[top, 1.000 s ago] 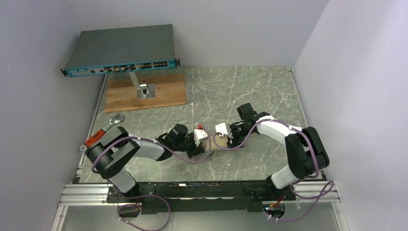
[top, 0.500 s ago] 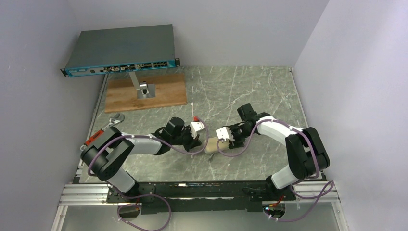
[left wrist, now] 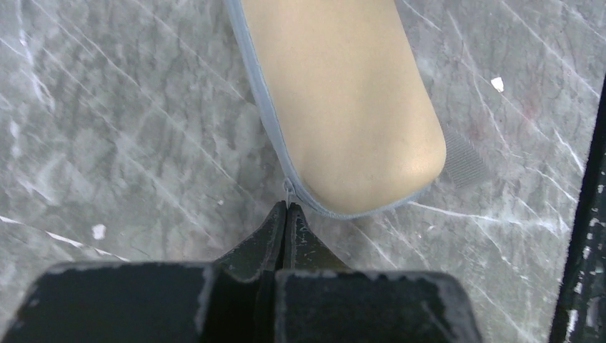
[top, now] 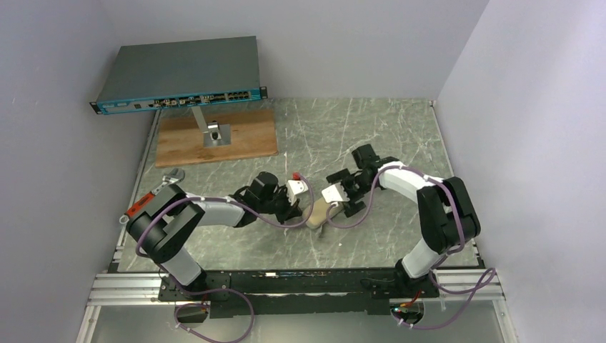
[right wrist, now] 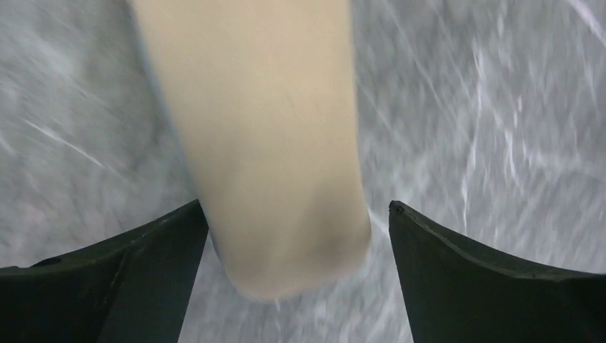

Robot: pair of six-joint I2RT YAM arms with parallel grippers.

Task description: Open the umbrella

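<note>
Top view, left gripper (top: 300,214): low over the marble table (top: 400,136); its fingers looked shut; the umbrella (top: 319,212) lay just ahead of its tips, a bundled cream oblong flat on the stone.
Top view, right gripper (top: 343,208): over the bundle's other end, facing the left one; the bundle lay between the two tools.
Top view, beyond the left gripper: a wooden board (top: 218,136) with a metal stand, a grey network switch (top: 179,71) above it; off to that arm's outer side, a red-handled wrench (top: 154,193).
Left wrist view, tool: both black fingers (left wrist: 275,236) pressed together, no gap; tips right at the grey zip seam at the umbrella's (left wrist: 343,107) rounded end; whether they pinched the small tab there I could not tell; a grey strap (left wrist: 464,161) stuck out beside that end.
Right wrist view, tool: picture blurred; right gripper (right wrist: 294,206) spread wide; the umbrella's (right wrist: 264,143) end sat between its fingers, nearer one finger (right wrist: 143,271), clear stone showing before the other.
</note>
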